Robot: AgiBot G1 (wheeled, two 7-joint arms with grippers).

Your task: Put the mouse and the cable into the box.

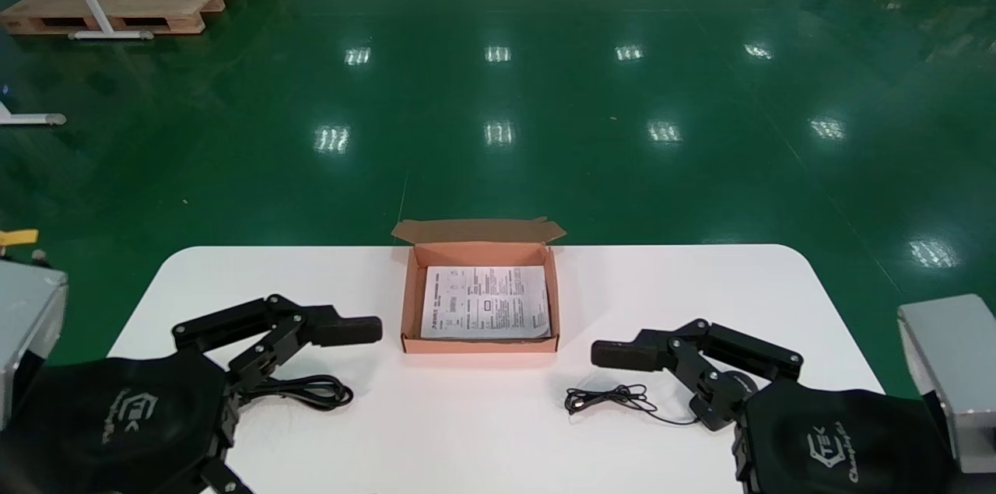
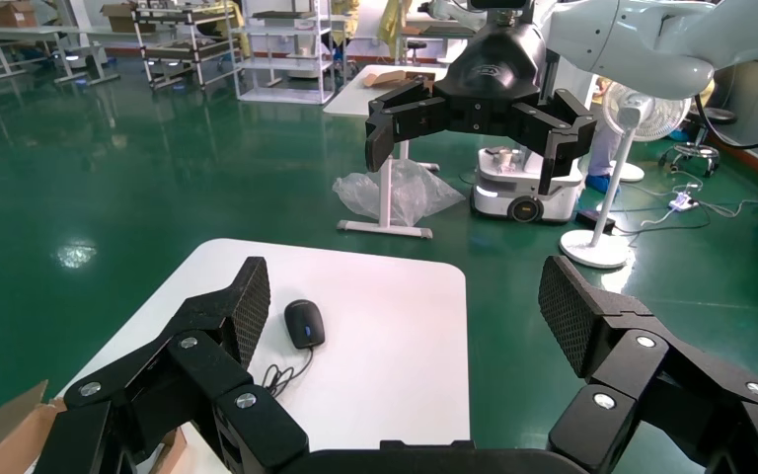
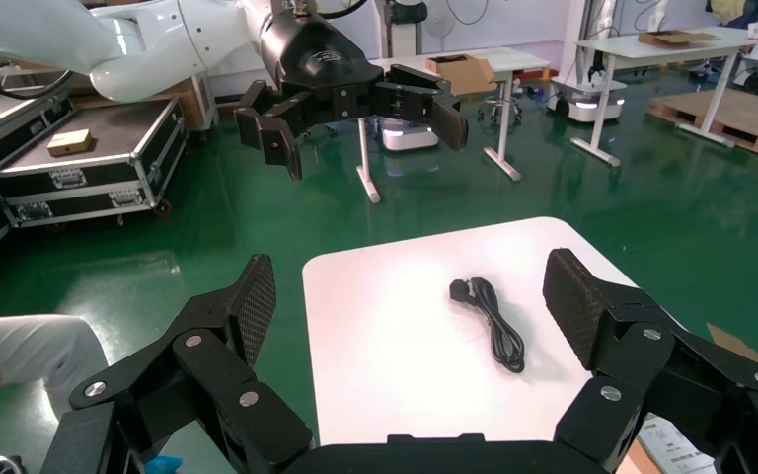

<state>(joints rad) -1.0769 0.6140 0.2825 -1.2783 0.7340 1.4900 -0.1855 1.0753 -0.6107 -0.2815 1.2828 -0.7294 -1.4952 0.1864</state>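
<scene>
we see the white table [image 1: 467, 432] with the open cardboard box [image 1: 410, 307] standing at its middle, toward the far edge, its lid flap folded back on the far side. a printed sheet [image 1: 486, 302] lies flat on the box's floor. the mouse and the cable both lie outside the box, on the table, one to each side

our left gripper [image 2: 405, 311] is held high over the left part of the table, its two fingers spread wide with nothing between them. in the head view one finger points toward the box's left wall and ends well above it without touching. the black cable [image 1: 315, 391] lies in a loose loop on the table well below this gripper, partly hidden under its finger links. the right wrist view shows it folded into a long bundle with a plug at one end

our right gripper [image 3: 412, 296] is held high over the right part of the table, also spread wide and gripping nothing. one finger reaches toward the box's right wall and stays apart from it. the black mouse [image 2: 304, 322] rests right side up on the table well below this gripper. in the head view the finger links cover most of it, but they do not touch it. its thin cord [image 1: 611, 398] lies in a small tangle between the mouse and the box's near right corner
</scene>
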